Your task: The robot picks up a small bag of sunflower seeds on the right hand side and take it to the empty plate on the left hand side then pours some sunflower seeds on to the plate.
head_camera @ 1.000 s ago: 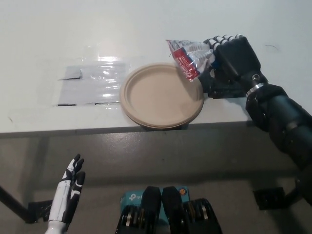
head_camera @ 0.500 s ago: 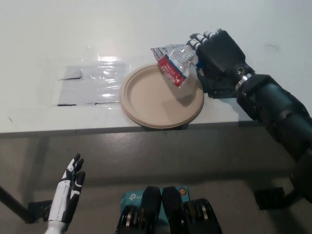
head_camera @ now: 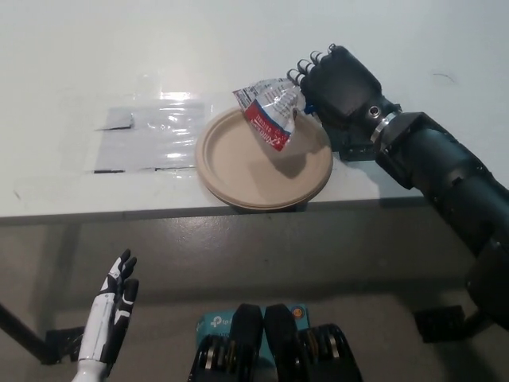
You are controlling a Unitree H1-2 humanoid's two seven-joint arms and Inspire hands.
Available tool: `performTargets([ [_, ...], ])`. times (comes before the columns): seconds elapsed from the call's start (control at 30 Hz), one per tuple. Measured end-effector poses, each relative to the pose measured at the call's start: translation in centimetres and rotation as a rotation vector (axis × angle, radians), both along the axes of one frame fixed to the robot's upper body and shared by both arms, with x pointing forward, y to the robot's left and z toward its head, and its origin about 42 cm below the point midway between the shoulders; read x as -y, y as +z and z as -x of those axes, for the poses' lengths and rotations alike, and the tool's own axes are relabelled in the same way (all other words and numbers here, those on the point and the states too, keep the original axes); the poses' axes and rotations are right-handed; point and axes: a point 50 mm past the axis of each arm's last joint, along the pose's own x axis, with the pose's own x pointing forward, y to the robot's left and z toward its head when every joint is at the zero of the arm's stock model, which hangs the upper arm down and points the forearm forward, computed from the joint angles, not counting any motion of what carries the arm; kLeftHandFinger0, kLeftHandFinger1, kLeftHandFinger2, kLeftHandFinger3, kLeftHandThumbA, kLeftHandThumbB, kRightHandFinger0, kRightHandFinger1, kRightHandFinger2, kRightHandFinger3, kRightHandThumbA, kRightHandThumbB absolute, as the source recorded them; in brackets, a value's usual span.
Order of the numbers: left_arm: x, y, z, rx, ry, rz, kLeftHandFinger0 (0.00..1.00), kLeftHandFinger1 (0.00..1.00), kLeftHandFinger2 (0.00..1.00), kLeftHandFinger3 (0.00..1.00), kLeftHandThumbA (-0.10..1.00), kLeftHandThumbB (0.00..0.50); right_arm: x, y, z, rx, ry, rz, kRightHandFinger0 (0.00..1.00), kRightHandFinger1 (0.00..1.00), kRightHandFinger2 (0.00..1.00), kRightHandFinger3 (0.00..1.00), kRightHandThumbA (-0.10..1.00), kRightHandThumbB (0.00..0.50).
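Over the round beige paper plate (head_camera: 254, 171) at frame centre, the black right hand (head_camera: 338, 83) was clamped on the crinkly clear-and-red seed bag (head_camera: 269, 113), which hung just left of the fingers. Carry looked done; next comes tipping to pour. White left hand (head_camera: 111, 322) rested lower left, fingers apart.

At the right of the frame you see a bulky matte black right hand (head_camera: 338, 87) with a round silver fastener near its wrist, a bright metal ring, then a thick black segmented forearm. Lower left shows a slim white left hand (head_camera: 110, 314) with black inlays.
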Motion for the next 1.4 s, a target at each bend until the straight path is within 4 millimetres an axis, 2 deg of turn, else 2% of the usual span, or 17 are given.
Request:
performTargets([
  [0.1, 0.0, 0.02, -0.01, 0.001, 0.0, 0.002, 1.0, 1.0, 1.0, 1.0, 1.0, 0.096, -0.08, 0.36, -0.13, 0.02, 0.001, 0.037, 0.0, 0.04, 0.6, 0.18, -0.1, 0.288],
  [0.27, 0.01, 0.08, -0.02, 0.003, 0.0, 0.003, 1.0, 1.0, 1.0, 1.0, 1.0, 0.091, -0.2, 0.77, -0.26, 0.051, 0.004, 0.091, 0.0, 0.0, 0.47, 0.17, -0.1, 0.33],
  [0.33, 0.01, 0.09, -0.01, 0.003, -0.001, 0.002, 1.0, 1.0, 1.0, 1.0, 1.0, 0.086, -0.21, 0.7, -0.24, 0.064, 0.008, 0.115, 0.0, 0.0, 0.41, 0.11, -0.1, 0.333],
  [0.47, 0.02, 0.14, -0.03, 0.005, -0.001, 0.002, 1.0, 1.0, 1.0, 1.0, 1.0, 0.086, -0.21, 0.57, -0.17, 0.089, 0.02, 0.158, 0.0, 0.0, 0.42, 0.14, -0.1, 0.313],
  [0.63, 0.0, 0.14, -0.03, 0.005, -0.001, 0.002, 1.0, 1.0, 1.0, 1.0, 1.0, 0.088, -0.2, 0.43, -0.13, 0.101, 0.028, 0.198, 0.0, 0.0, 0.43, 0.12, -0.1, 0.328],
  [0.7, 0.0, 0.14, -0.03, 0.005, -0.001, 0.002, 1.0, 1.0, 1.0, 1.0, 1.0, 0.092, -0.21, 0.38, -0.09, 0.108, 0.037, 0.217, 0.0, 0.0, 0.42, 0.1, -0.1, 0.312],
  [0.83, 0.0, 0.14, -0.03, 0.005, -0.001, 0.002, 1.0, 1.0, 1.0, 1.0, 1.0, 0.088, -0.26, 0.24, -0.03, 0.121, 0.056, 0.262, 0.0, 0.01, 0.44, 0.14, -0.1, 0.272],
  [0.93, -0.01, 0.15, -0.03, 0.005, -0.001, 0.003, 1.0, 1.0, 1.0, 1.0, 1.0, 0.084, -0.3, 0.14, 0.0, 0.128, 0.064, 0.296, 0.0, 0.0, 0.37, 0.21, -0.1, 0.284],
  [1.07, 0.0, 0.15, -0.03, 0.005, -0.001, 0.003, 1.0, 1.0, 1.0, 1.0, 1.0, 0.077, -0.38, 0.16, -0.01, 0.14, 0.073, 0.335, 0.0, 0.0, 0.28, 0.17, -0.1, 0.301],
  [1.1, 0.0, 0.15, -0.03, 0.005, -0.001, 0.003, 1.0, 1.0, 1.0, 1.0, 1.0, 0.073, -0.4, 0.18, -0.01, 0.143, 0.074, 0.342, 0.0, 0.0, 0.28, 0.19, -0.1, 0.293],
  [1.17, 0.0, 0.15, -0.03, 0.006, -0.001, 0.003, 1.0, 1.0, 1.0, 1.0, 1.0, 0.073, -0.45, 0.25, -0.03, 0.147, 0.078, 0.356, 0.0, 0.0, 0.18, 0.23, -0.1, 0.303],
  [1.2, 0.0, 0.16, -0.03, 0.006, -0.001, 0.003, 1.0, 1.0, 1.0, 1.0, 1.0, 0.071, -0.47, 0.28, -0.04, 0.149, 0.08, 0.364, 0.0, 0.0, 0.12, 0.21, -0.1, 0.303],
  [1.3, 0.0, 0.16, -0.04, 0.006, -0.001, 0.002, 1.0, 1.0, 1.0, 1.0, 1.0, 0.062, -0.58, 0.54, -0.11, 0.157, 0.087, 0.382, 0.0, 0.0, 0.04, 0.11, -0.1, 0.306],
  [1.4, 0.0, 0.16, -0.04, 0.006, -0.001, 0.002, 1.0, 1.0, 1.0, 1.0, 1.0, 0.069, -0.6, 0.75, -0.15, 0.166, 0.092, 0.389, 0.0, 0.0, 0.07, 0.11, -0.1, 0.308],
])
